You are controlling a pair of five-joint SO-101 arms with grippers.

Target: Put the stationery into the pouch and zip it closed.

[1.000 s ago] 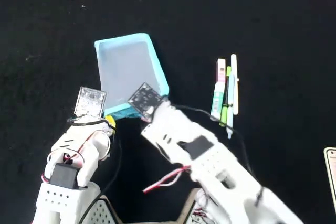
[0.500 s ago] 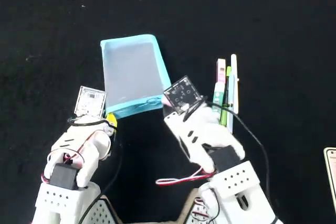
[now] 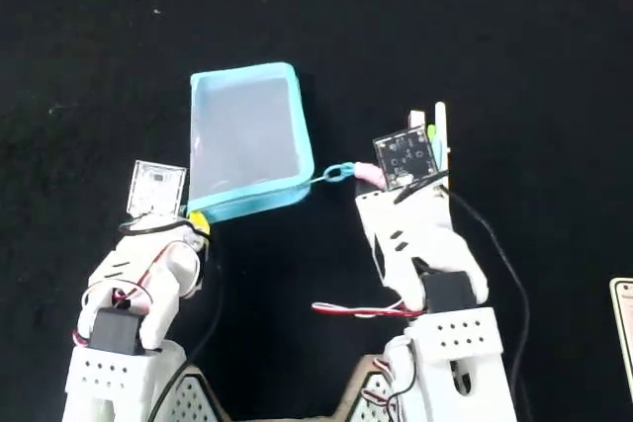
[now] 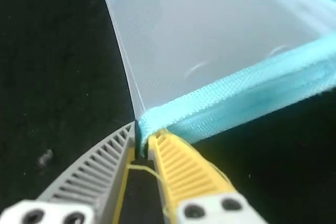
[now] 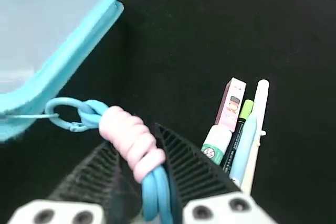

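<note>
The left gripper (image 4: 143, 141) pinches a corner of the blue pouch (image 3: 243, 135) mid-table, jaws nearly together. The right gripper (image 5: 149, 153) has its jaws clamped on the pink-and-blue zipper pull (image 5: 132, 139). The stationery (image 5: 237, 135) just beside it is partly hidden from above by that arm.

Light was even and fairly bright, falling from above: the pouch (image 3: 245, 140) cast hardly any shadow on the black table (image 3: 514, 56), which looked matt and dark all around it, without glare. The pouch's clear face carried a pale, milky sheen, with two small glints on it in the left wrist view. The pull (image 5: 134, 140) beside the pouch was evenly lit.
</note>
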